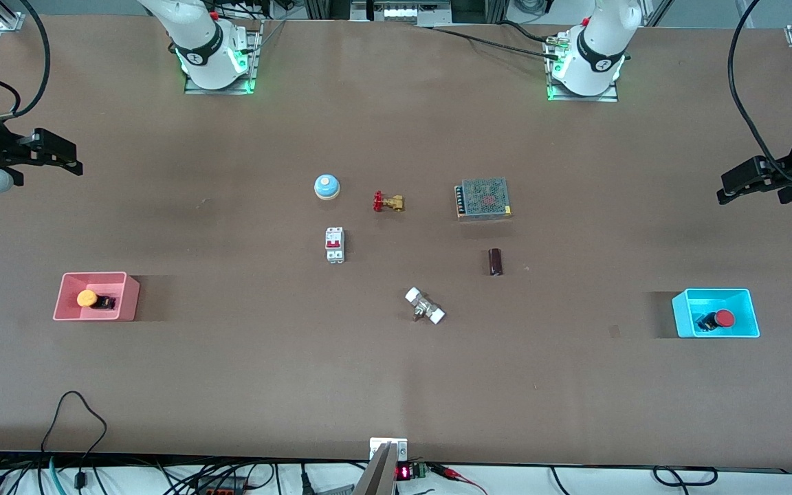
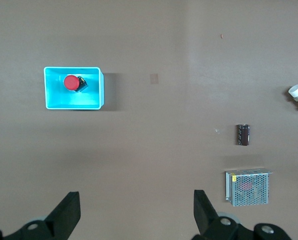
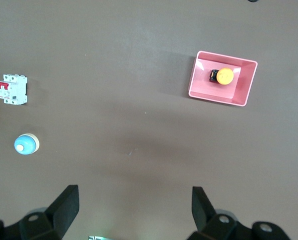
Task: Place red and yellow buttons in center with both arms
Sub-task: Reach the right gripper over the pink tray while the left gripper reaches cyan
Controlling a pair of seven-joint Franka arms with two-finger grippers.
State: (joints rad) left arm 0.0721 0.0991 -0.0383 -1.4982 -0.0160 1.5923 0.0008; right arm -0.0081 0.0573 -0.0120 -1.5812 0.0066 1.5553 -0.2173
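Brown and matte, the bench (image 1: 396,385) is carrying everything in an open spread, with both task items sitting at its two ends. The yellow button (image 1: 87,298) is lying on its side in a pink bin (image 1: 66,313) near the right arm's end of the bench, its cap pointing toward that end edge and its black body toward the middle. The red button (image 1: 723,318) is lying likewise in a cyan bin (image 1: 681,323) near the left arm's end, cap toward that end edge.

The right end effector (image 1: 73,159) is hovering with its fingers spread wide over the right arm's end edge, nearer the robots' edge than the pink bin. The left end effector (image 1: 724,191) is hanging with its fingers spread too, over the left arm's end edge, likewise nearer the robots' edge than the cyan bin. Each arm is clearly the closer one to its own button, so each is likely needing to travel toward the front-camera edge and descend, closing across the button's long axis.

Between the bins, around the middle, a blue bell (image 1: 326,186), a brass valve (image 1: 388,202), a breaker (image 1: 335,245), a mesh power supply (image 1: 483,199), a dark cylinder (image 1: 496,262) and a white-capped fitting (image 1: 425,305) are lying well apart, leaving bare surface among them for the placing.
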